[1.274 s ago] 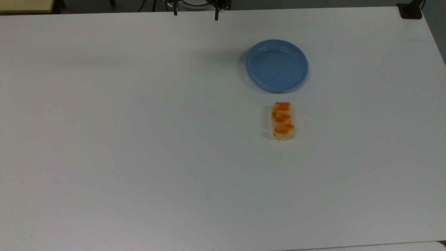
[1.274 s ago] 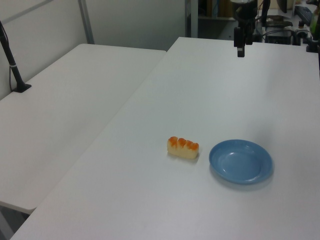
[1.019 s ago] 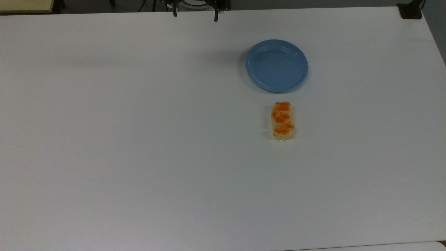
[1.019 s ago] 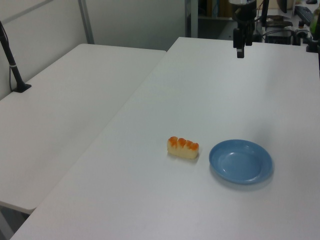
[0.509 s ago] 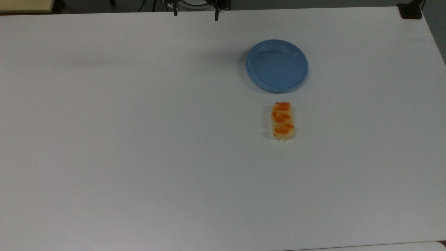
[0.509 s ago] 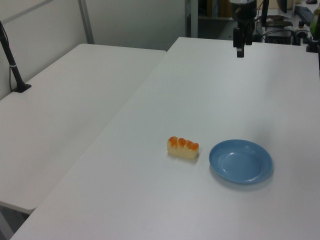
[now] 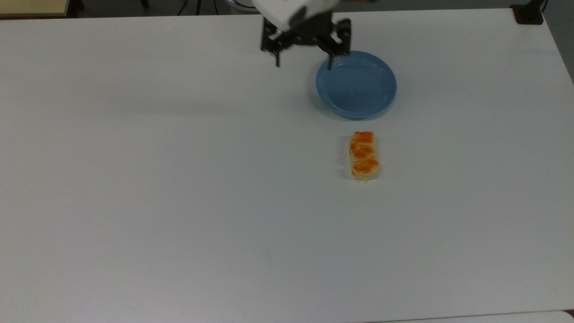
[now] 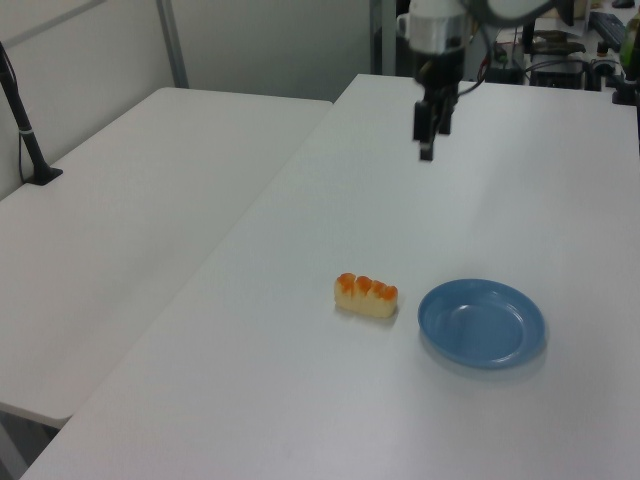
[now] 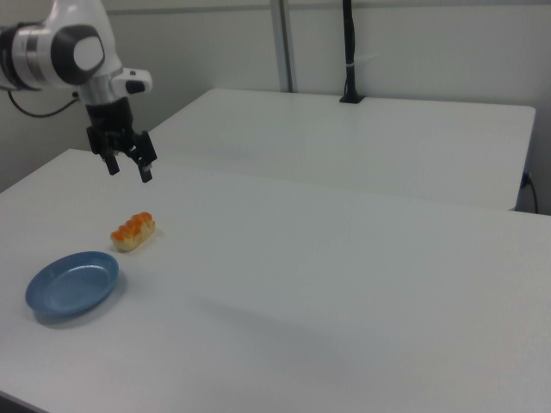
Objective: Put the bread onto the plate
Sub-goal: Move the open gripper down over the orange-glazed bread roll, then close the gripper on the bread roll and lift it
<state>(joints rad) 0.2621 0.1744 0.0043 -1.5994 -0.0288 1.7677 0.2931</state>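
While the bread [image 7: 364, 155] lies flat on the table [image 7: 179, 202], just short of the plate [image 7: 356, 84], bare tabletop surrounds both, and my gripper [image 7: 304, 65] hangs wide open, empty, above the plate's far rim.

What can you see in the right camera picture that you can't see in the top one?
The right view alone takes in the robot's white arm above the gripper, a second white table behind and a black pole standing on it. The top view alone looks straight down on the bread's three orange bumps in a row, and has a black clamp at the table's far corner. Both share the open gripper, the bread lying on the table, and the empty blue plate apart from it.
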